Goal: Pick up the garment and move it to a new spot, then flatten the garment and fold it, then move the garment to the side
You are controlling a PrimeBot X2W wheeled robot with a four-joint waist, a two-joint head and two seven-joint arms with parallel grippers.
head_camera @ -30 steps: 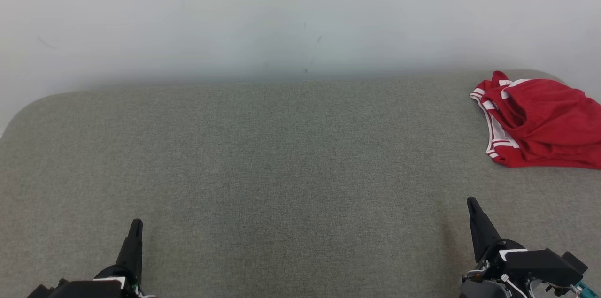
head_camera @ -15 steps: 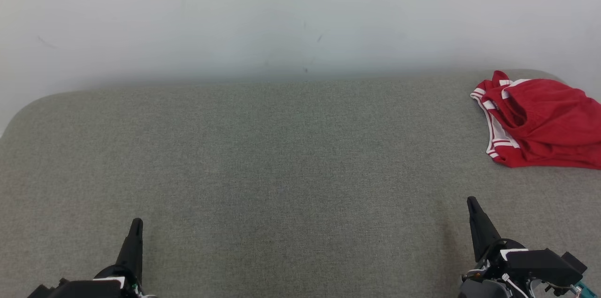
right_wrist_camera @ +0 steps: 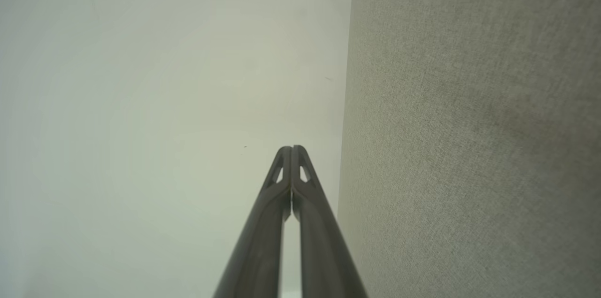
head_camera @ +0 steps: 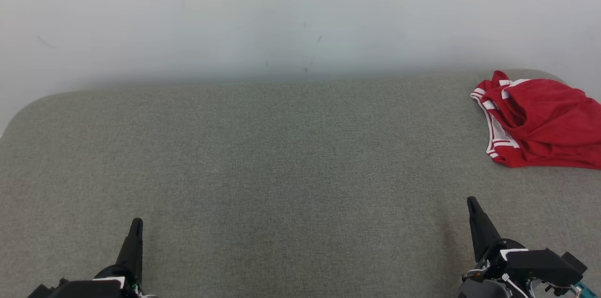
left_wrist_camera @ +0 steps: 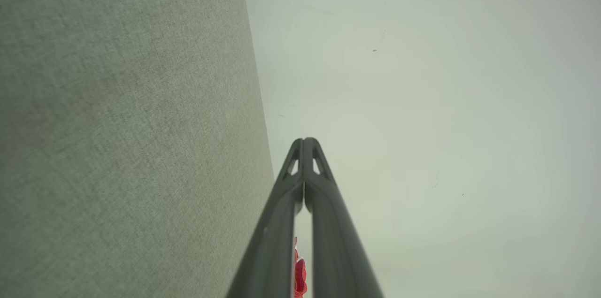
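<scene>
The left tool (head_camera: 136, 224) and right tool (head_camera: 471, 202) are resting pressed together, gripping nothing, at the near edge of the table (head_camera: 281, 157), seemingly parked clear of the red garment (head_camera: 540, 124) lying bunched at its far-right corner.

The garment (head_camera: 544, 124), at the far right corner of the tabletop (head_camera: 281, 171), is bright red, with white bands and thin white stripes along its left hem. The tabletop is a muted grey-green with a fine, speckled woven texture, plain throughout. The wall (head_camera: 281, 16) behind is pale greyish white, flecked with a few small dark marks. The left tool (head_camera: 136, 222) and right tool (head_camera: 471, 200) are black, each with a small white patch on its body; a teal piece shows beside the right one.
</scene>
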